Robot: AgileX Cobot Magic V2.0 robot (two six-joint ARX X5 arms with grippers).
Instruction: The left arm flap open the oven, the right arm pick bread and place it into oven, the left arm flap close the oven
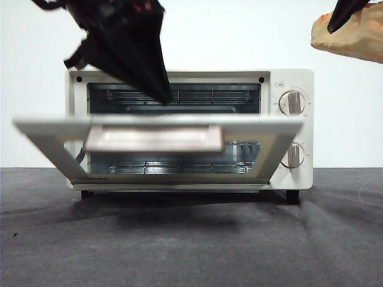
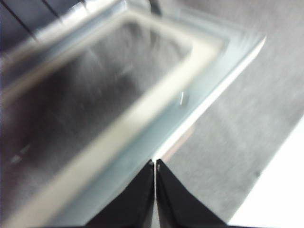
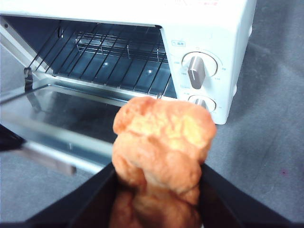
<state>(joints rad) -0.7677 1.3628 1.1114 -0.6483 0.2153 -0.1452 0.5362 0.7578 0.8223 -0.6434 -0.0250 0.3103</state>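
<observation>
The cream-white oven [image 1: 291, 128] stands at the middle of the table. Its door [image 1: 263, 128] hangs about half open and looks motion-blurred, with the tan handle [image 1: 154, 139] facing the front view. My left gripper [image 1: 163, 94] comes down from the upper left, its shut pointed tip just above the door's top edge. In the left wrist view the left gripper [image 2: 155, 164] is at the edge of the door [image 2: 95, 104]. High at the right, my right gripper [image 1: 336, 24] is shut on the golden-brown bread [image 1: 354, 37]. The bread [image 3: 164, 137] sits between the right gripper's [image 3: 159, 175] jaws, in front of the oven [image 3: 209, 28].
Inside the oven a wire rack [image 3: 114, 57] lies above a shiny floor. Two grey-brown knobs [image 1: 292, 103] sit on the oven's right panel. Dark grey cloth [image 1: 191, 239] covers the table in front of and beside the oven.
</observation>
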